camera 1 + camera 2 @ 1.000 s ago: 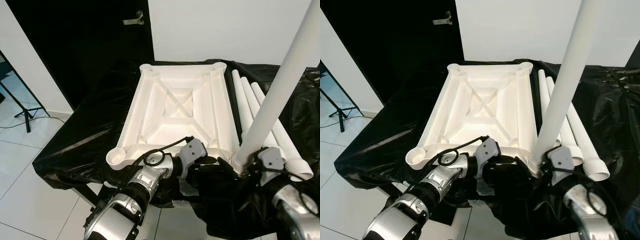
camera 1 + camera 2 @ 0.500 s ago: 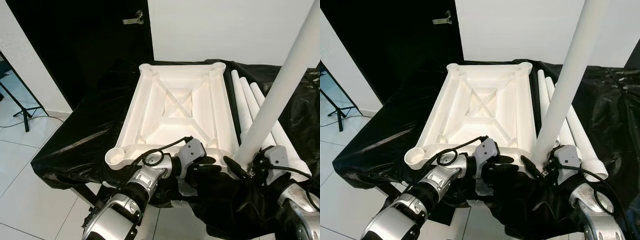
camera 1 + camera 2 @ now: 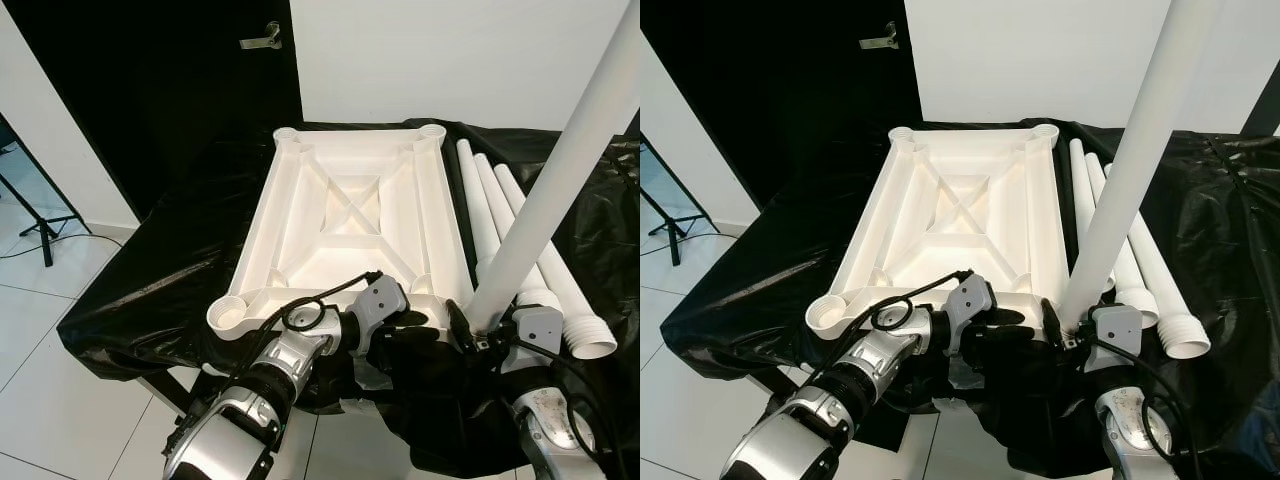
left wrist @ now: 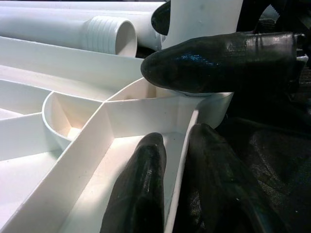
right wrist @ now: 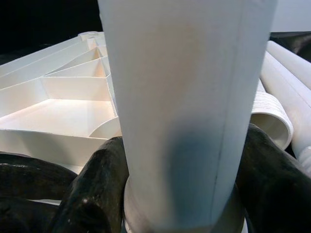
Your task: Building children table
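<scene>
Head eyes look down; wrist views close, sharing tabletop point(image 3: 350, 215)

bright, even indoor light falls from above, and both eye views are sharp with no motion blur. the white tabletop point(image 3: 355, 215) is close to washed out, its ribs marked by soft grey shadows. the black plastic sheet point(image 3: 170, 270) shows small glints on its creases. in the right wrist view the table leg point(image 5: 187, 97) is very near and soft.
</scene>
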`<state>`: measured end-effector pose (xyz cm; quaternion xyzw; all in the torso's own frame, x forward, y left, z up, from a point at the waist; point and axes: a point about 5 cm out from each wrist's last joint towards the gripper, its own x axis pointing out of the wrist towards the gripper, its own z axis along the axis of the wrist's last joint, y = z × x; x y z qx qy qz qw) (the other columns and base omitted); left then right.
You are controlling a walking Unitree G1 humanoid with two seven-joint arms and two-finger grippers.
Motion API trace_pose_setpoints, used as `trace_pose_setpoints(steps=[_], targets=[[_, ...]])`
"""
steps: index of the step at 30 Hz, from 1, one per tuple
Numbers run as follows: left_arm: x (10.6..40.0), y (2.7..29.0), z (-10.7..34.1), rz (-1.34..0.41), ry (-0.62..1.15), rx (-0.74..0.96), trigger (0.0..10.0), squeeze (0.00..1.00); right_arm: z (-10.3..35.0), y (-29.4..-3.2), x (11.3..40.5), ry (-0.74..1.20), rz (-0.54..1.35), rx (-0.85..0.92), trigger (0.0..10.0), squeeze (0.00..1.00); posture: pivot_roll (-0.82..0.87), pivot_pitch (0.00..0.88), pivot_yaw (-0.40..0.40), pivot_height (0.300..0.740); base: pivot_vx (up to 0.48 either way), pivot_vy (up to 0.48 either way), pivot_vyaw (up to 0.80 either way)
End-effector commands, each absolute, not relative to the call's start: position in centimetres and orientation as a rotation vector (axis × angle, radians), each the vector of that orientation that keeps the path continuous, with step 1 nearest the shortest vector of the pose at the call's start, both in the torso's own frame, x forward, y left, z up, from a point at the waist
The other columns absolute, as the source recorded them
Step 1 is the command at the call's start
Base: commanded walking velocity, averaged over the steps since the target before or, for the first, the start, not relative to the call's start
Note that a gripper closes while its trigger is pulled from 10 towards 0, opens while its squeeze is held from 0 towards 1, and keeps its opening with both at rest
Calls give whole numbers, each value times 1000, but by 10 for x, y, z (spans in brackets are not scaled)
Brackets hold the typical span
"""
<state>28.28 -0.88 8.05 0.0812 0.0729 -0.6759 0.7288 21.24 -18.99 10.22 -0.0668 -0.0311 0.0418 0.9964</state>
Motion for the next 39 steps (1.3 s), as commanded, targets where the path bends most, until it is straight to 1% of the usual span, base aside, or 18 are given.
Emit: trace_pose_setpoints(steps=[1, 3, 4, 5, 6, 9, 11, 12, 17, 18, 20, 21, 22, 23, 24, 25, 29, 39], targets=[[258, -5, 48, -1641, 361, 157, 10000, 0, 97, -192, 213, -32, 50, -133, 0, 0, 67, 0, 44, 740, 0, 0, 0], [258, -5, 48, -1641, 361, 157, 10000, 0, 97, -192, 213, -32, 50, -133, 0, 0, 67, 0, 44, 740, 0, 0, 0], [258, -5, 48, -1641, 360, 157, 10000, 0, 97, -192, 214, -30, 51, -138, 4784, 0, 65, 0, 45, 740, 0, 0, 0], [258, -5, 49, -1641, 360, 158, 10000, 0, 98, -191, 214, -35, 57, -144, 10000, 0, 62, 0, 46, 740, 0, 0, 0], [258, -6, 49, -1642, 360, 158, 10000, 0, 101, -191, 215, -53, 82, -153, 10000, 1000, 59, 0, 48, 740, 0, 0, 0], [258, -6, 48, -1646, 362, 159, 10000, 0, 108, -194, 218, -78, 154, -171, 10000, 1000, 54, 0, 50, 740, 0, 0, 0], [258, -6, 48, -1646, 362, 159, 10000, 0, 108, -194, 218, -78, 154, -171, 10000, 1000, 54, 0, 50, 740, 0, 0, 0], [258, -6, 48, -1648, 363, 160, 10000, 0, 112, -198, 220, -87, 191, -179, 10000, 0, 54, 0, 50, 740, 0, 0, 0], [257, -6, 48, -1650, 364, 161, 10000, 0, 119, -205, 224, -89, 295, -219, 10000, 0, 55, 0, 49, 740, 0, 0, 0], [257, -6, 47, -1651, 364, 160, 10000, 0, 117, -205, 224, -60, 352, -222, 10000, 0, 57, 0, 49, 740, 0, 0, 0], [257, -6, 47, -1651, 364, 160, 10000, 0, 117, -205, 224, -60, 352, -222, 10000, 0, 57, 0, 49, 740, 0, 0, 0], [256, -6, 47, -1651, 364, 160, 10000, 0, 114, -203, 222, -23, 424, -222, 10000, 0, 58, 0, 49, 740, 0, 0, 0], [256, -6, 47, -1651, 364, 160, 10000, 0, 114, -203, 222, -23, 424, -222, 10000, 0, 58, 0, 49, 740, 0, 0, 0], [256, -6, 47, -1651, 365, 160, 10000, 0, 111, -201, 219, 11, 488, -216, 4314, 0, 59, 0, 50, 740, 0, 0, 0], [256, -6, 47, -1651, 365, 160, 10000, 0, 111, -201, 219, 11, 488, -216, 4314, 0, 59, 0, 50, 740, 0, 0, 0], [256, -5, 47, -1650, 365, 160, 10000, 0, 109, -201, 216, 36, 537, -210, 0, 0, 61, 0, 49, 740, 0, 0, 0], [257, -5, 47, -1647, 365, 163, 10000, 0, 106, -203, 214, 79, 589, -212, 0, 0, 61, 0, 50, 740, 0, 0, 0], [256, -5, 46, -1650, 369, 160, 10000, 0, 99, -201, 210, 113, 541, -146, 0, 0, 59, 0, 55, 740, 0, 0, 0]])
